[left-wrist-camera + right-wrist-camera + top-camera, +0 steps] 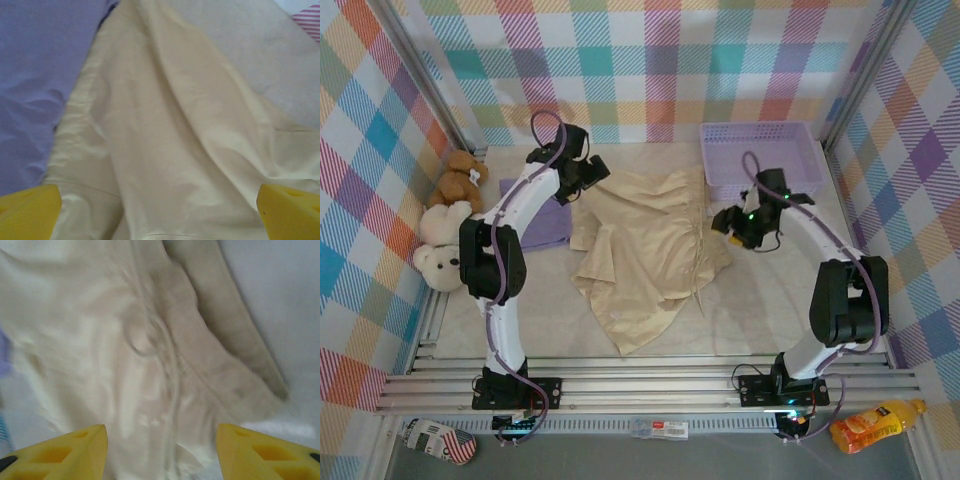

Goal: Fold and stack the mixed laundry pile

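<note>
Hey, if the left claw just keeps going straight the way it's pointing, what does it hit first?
Most likely the cream-beige garment: it lies directly ahead of the open left claw, with the lavender shirt off to one side. How far away it lies is unclear.

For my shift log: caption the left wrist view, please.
Left hand open above the rumpled cream-beige cloth garment, the lavender-purple cloth garment lying beside it at image left.

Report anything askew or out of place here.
The cream garment lies rumpled, skewed and unfolded in the middle of the table, beside the lavender shirt. An orange bottle lies on its side past the near right corner.
</note>
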Available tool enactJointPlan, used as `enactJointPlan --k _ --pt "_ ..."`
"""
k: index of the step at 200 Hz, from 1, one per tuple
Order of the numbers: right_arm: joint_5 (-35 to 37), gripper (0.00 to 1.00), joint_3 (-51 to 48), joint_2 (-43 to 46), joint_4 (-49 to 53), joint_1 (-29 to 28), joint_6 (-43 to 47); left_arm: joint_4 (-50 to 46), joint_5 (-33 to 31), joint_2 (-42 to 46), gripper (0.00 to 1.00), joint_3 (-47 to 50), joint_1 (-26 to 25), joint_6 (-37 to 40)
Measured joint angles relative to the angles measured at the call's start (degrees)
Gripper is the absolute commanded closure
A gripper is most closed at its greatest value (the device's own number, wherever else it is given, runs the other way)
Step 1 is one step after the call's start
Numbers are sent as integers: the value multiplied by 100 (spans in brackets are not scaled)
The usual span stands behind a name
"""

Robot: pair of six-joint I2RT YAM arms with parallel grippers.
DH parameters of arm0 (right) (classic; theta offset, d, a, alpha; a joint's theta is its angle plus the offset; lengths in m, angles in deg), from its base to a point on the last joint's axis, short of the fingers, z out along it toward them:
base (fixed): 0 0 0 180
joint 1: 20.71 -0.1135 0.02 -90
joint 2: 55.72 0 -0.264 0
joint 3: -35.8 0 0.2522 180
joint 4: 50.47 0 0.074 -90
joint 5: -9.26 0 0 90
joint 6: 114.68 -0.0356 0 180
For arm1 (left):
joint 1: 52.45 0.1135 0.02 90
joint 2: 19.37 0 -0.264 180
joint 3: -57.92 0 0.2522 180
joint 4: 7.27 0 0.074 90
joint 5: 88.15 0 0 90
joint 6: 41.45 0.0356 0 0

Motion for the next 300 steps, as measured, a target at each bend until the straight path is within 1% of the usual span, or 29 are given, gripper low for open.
enactJointPlan --k 22,47,51,61,69,79,90,121,165,189,194,202,213,241,251,260,271,283,289,300 --pt "424 44 -258 -225 173 -339 118 332 177 -289 0 188 -46 -122" --pt "872 45 -284 -577 157 -455 111 481 247 -782 0 269 -129 -234" --pt "911 49 -280 -636 151 -461 103 474 247 -841 0 275 -138 -254" --pt "1069 66 -267 -820 122 -468 66 476 256 -1010 0 280 -166 -284" --pt "1193 77 -247 -964 118 -476 -39 472 254 -1121 0 280 -170 -317" --pt "1311 89 -229 -1073 114 -476 -170 463 179 -1209 0 273 -175 -332" --pt "1429 100 -203 -1099 118 -476 -256 431 179 -1215 0 188 -175 -337" --pt "1840 100 -186 -973 157 -474 -321 251 87 -1591 0 -378 -175 -319" --pt "2308 100 -901 -111 446 -468 -326 -138 76 -2203 1 -1469 -175 -96" --pt "2439 100 -1016 22 599 -422 -415 -496 105 -2551 1 -2144 -179 107" --pt "2444 98 -1016 15 610 -411 -442 -568 129 -2603 1 -2256 -186 149" --pt "2439 88 -1014 11 627 -404 -485 -688 186 -2667 0 -2406 -192 254" --pt "2435 81 -1003 9 675 -400 -522 -844 260 -2682 0 -2507 -201 420" --pt "2225 60 -997 63 684 -398 -590 -1307 289 -2430 0 -2422 -293 994" --pt "2114 53 -997 184 680 -398 -581 -1405 175 -2074 0 -2063 -343 1204" --pt "2013 52 -979 341 682 -400 -544 -1447 81 -1670 0 -1648 -398 1340" --pt "1895 49 -898 511 688 -400 -503 -1497 -33 -999 0 -988 -479 1421" --pt "1794 44 -758 643 682 -409 -466 -1482 -94 -229 0 -286 -535 1394" --pt "1757 41 -706 686 678 -420 -444 -1458 -98 127 2 39 -557 1331" --pt "1716 40 -678 748 629 -455 -404 -1233 -52 798 8 745 -605 1126"
